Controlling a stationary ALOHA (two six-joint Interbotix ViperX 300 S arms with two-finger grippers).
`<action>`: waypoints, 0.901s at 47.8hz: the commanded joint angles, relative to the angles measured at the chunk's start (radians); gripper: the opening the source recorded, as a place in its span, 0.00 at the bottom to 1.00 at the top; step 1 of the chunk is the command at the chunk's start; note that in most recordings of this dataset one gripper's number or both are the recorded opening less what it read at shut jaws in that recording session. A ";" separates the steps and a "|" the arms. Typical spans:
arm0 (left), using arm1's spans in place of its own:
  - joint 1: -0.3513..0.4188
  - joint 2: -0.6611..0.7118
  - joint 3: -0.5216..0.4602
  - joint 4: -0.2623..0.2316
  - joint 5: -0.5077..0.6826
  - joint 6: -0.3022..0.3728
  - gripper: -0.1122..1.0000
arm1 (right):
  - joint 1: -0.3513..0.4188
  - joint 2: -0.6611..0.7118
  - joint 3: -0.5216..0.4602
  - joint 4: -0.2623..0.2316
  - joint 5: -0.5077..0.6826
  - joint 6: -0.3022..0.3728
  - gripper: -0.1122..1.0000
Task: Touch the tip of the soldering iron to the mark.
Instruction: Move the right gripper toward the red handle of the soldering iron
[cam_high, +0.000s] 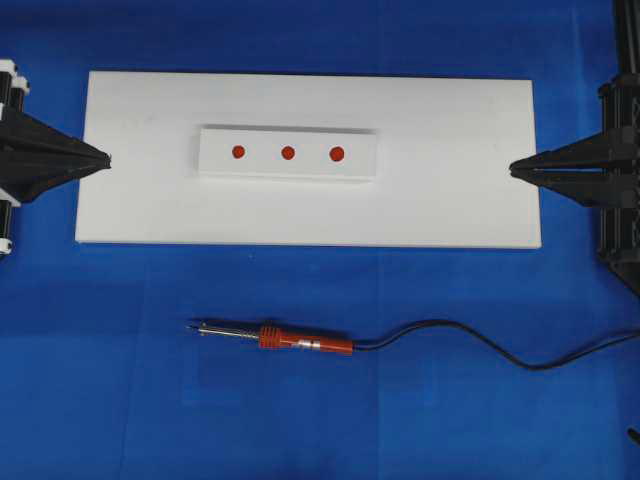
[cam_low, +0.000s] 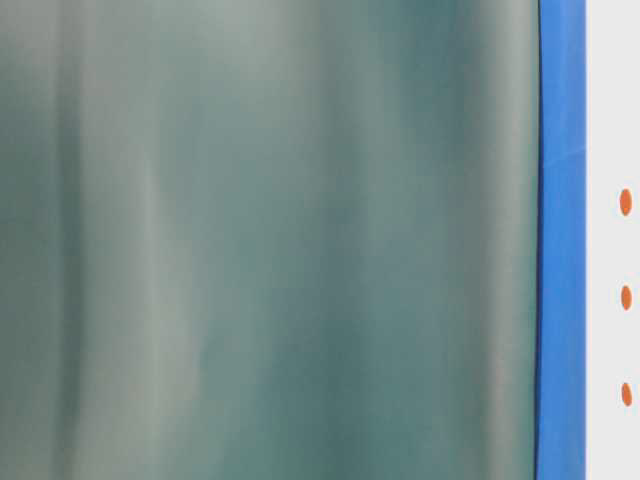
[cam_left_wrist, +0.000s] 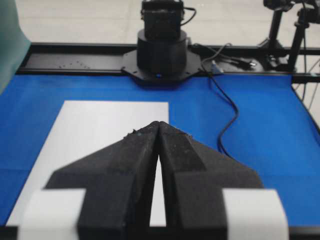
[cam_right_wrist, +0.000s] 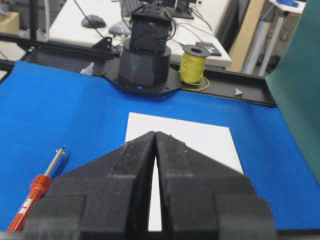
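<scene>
The soldering iron (cam_high: 280, 337) lies flat on the blue mat in front of the white board, tip pointing left, its black cord (cam_high: 480, 345) trailing right. Its red handle also shows at the lower left of the right wrist view (cam_right_wrist: 35, 197). The mark (cam_high: 288, 153) is the middle one of three red dots on a white block (cam_high: 215, 160) on the board; it shows edge-on in the table-level view (cam_low: 626, 297). My left gripper (cam_high: 105, 158) is shut and empty at the board's left edge. My right gripper (cam_high: 514, 168) is shut and empty at the board's right edge.
A large white board (cam_high: 450, 200) lies on the blue mat (cam_high: 100, 380). A blurred green sheet (cam_low: 270, 240) fills most of the table-level view. The opposite arm's base (cam_left_wrist: 161, 55) stands past the far end of the board, and a spool of yellow wire (cam_right_wrist: 195, 62) sits beside the other base.
</scene>
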 joint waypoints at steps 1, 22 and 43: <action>-0.026 -0.005 -0.009 0.003 -0.002 0.002 0.10 | 0.000 0.009 -0.029 0.003 -0.002 0.003 0.10; -0.031 -0.011 -0.003 0.003 -0.002 0.006 0.10 | 0.005 0.052 -0.064 0.006 0.041 0.083 0.05; -0.029 -0.011 0.003 0.003 -0.002 0.005 0.10 | 0.072 0.345 -0.233 0.006 0.040 0.103 0.82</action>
